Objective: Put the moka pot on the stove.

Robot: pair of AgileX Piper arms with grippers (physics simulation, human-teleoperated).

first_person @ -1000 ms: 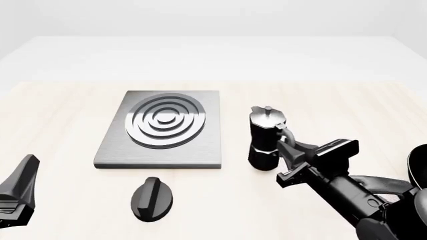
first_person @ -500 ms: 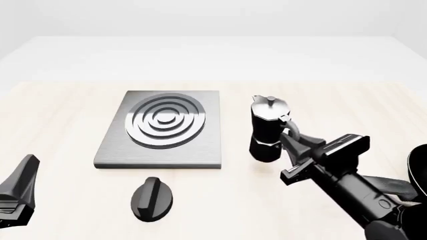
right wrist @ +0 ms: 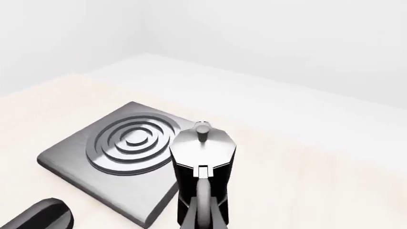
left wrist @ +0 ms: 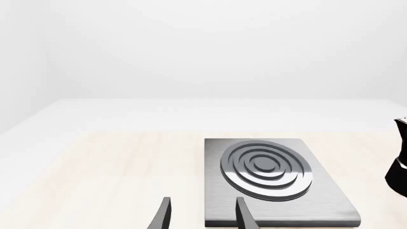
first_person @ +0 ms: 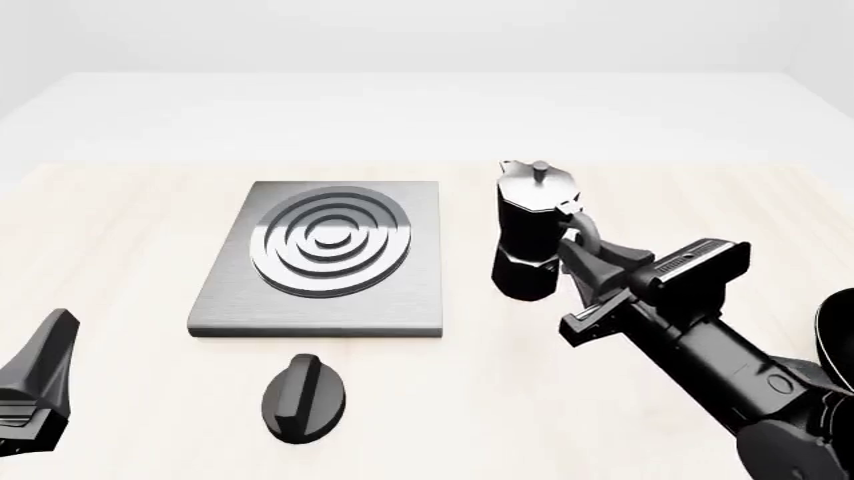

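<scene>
The moka pot (first_person: pixel 530 235), black with a silver top and knobbed lid, hangs upright just right of the stove (first_person: pixel 320 252), its base a little above the table. My right gripper (first_person: pixel 583 252) is shut on its curved handle from the near right side. The right wrist view shows the pot (right wrist: pixel 202 164) close up, with the stove (right wrist: pixel 121 148) beyond it. My left gripper (left wrist: pixel 202 217) is open and empty, near the stove's (left wrist: pixel 273 179) front left corner. It sits at the lower left of the front view (first_person: pixel 34 385). The pot's edge (left wrist: pixel 399 162) shows in the left wrist view.
A black oval knob (first_person: pixel 303 397) lies on the table in front of the stove; it also shows in the right wrist view (right wrist: pixel 38 217). Part of a black frying pan (first_person: pixel 834 345) shows at the right edge.
My right gripper has lifted the moka pot off the table and carried it slightly away and to the left. The left arm has not moved.
</scene>
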